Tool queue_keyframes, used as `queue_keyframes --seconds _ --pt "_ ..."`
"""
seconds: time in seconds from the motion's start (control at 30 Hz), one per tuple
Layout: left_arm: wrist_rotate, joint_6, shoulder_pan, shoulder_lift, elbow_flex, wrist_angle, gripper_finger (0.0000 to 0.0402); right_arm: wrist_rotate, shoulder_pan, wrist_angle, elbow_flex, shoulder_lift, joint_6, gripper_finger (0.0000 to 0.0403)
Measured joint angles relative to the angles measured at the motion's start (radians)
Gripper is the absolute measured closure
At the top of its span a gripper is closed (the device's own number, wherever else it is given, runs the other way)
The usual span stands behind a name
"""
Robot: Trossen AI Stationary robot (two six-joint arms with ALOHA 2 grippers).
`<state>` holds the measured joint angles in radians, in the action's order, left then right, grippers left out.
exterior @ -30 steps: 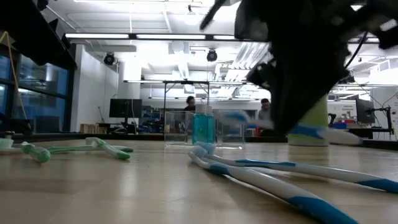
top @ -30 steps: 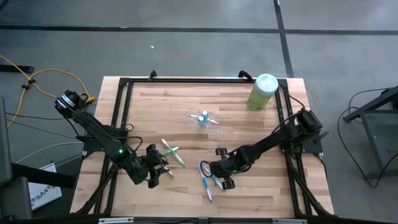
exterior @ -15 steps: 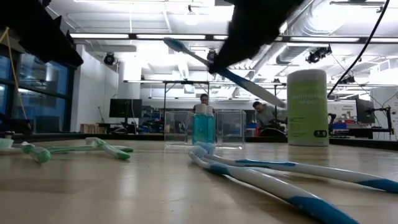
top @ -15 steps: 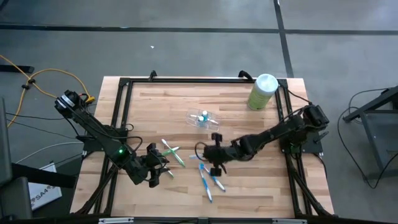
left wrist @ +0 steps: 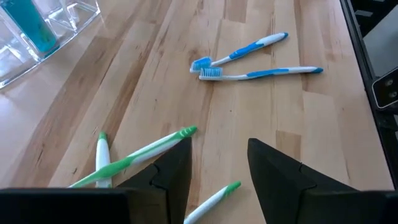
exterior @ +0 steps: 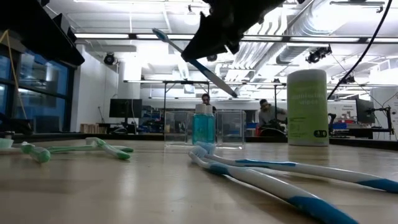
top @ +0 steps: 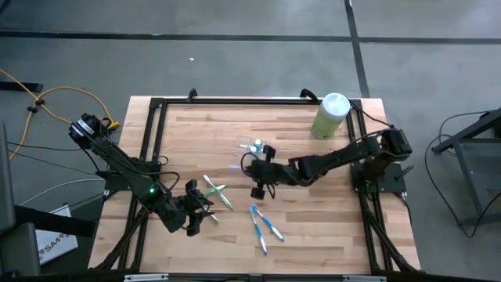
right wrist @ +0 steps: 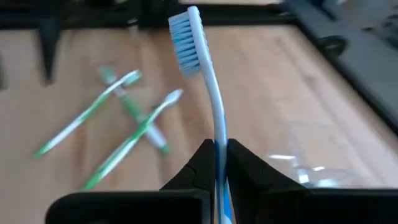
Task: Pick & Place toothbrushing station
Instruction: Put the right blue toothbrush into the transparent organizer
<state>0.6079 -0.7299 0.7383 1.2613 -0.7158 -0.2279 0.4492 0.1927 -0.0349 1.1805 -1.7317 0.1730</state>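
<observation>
Toothbrush [right wrist: 208, 81], blue and white, is pinched in the right gripper [top: 259, 171], which has moved up the table since a second ago, from beside the two blue brushes [top: 264, 225] to just beside the clear cup [top: 255, 148] lying mid-table. Green brushes [top: 217, 193] lie unmoved near the left gripper [left wrist: 217, 165], which waits with fingers apart by the front left edge

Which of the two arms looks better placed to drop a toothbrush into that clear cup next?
The right one, probably. Its gripper is shut on a blue-white toothbrush, lifted off the table close beside the clear cup. The left gripper is open and empty, near the green-white toothbrushes, farther from the cup.
</observation>
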Motion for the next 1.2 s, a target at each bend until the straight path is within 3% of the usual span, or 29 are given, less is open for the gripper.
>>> queue_keyframes --seconds 0.47,0.73,0.87,1.2 --pt "0.000 0.089 0.000 0.000 0.000 0.000 0.0250 0.315 -0.039 0.091 -0.010 0.000 0.012 0.0390" --pt "0.000 0.089 0.000 0.000 0.000 0.000 0.0250 0.417 -0.044 0.478 -0.211 0.000 0.003 0.0389" --pt "-0.001 0.088 0.000 0.000 0.000 0.000 0.0250 0.457 -0.049 0.712 -0.291 -0.001 -0.087 0.0390" --pt "-0.001 0.088 0.000 0.000 0.000 0.000 0.0250 0.476 -0.065 0.976 -0.448 -0.001 -0.118 0.0390"
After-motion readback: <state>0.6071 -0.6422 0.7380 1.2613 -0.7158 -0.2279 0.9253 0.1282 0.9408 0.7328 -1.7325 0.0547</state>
